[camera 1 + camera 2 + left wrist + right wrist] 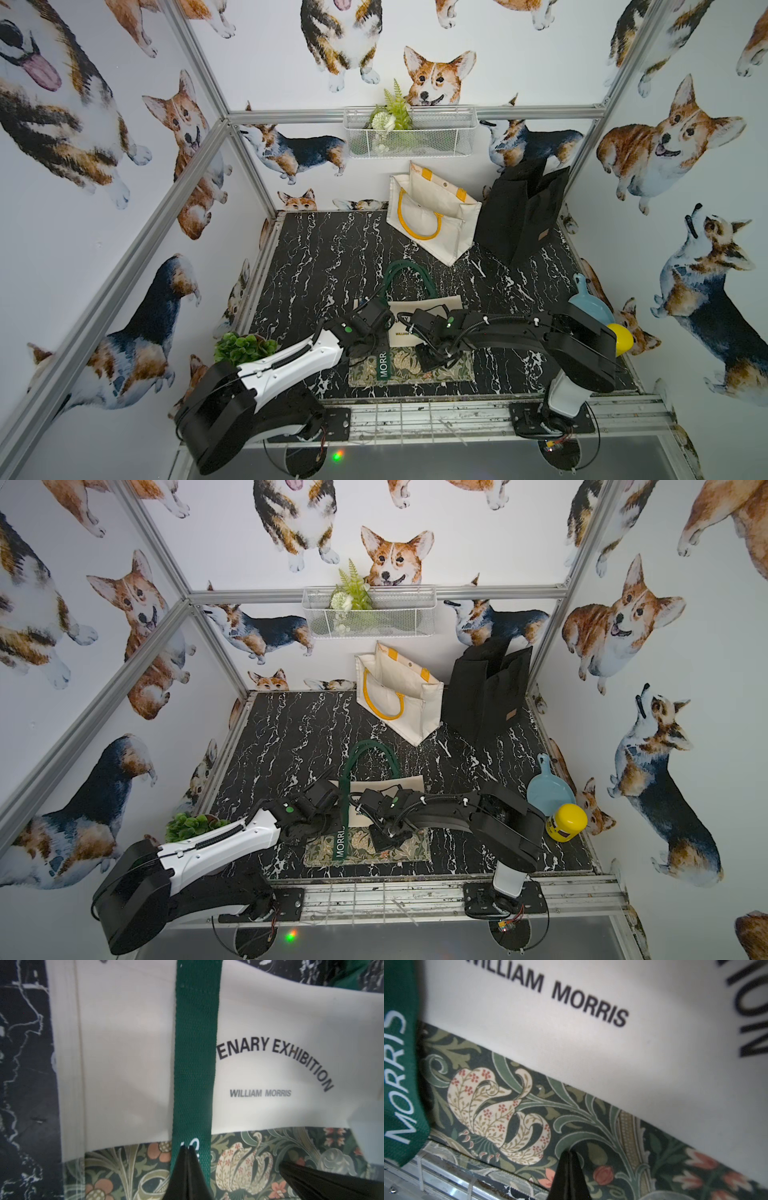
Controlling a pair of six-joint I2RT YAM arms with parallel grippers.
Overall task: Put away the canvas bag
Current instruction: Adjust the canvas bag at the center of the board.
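The canvas bag (446, 302) (409, 782) lies flat near the table's front edge. It is cream with "WILLIAM MORRIS" print, a floral bottom band (455, 368) and green handles (409, 270). A green strap (195, 1064) lettered "MORRIS" runs down its face. My left gripper (188, 1147) (374, 349) is shut, its tips over that strap where the cream meets the floral band. My right gripper (569, 1152) (428, 359) is also shut, its tips on the floral band (591, 1126). Both pairs of jaws pinch the thin bag.
A cream bag with yellow handles (436, 216) and a black bag (523, 212) stand open at the back. A white wire basket (409, 133) with greenery hangs on the back wall. A blue dish (588, 305) and yellow-lidded jar (565, 820) sit right, a small plant (243, 347) left.
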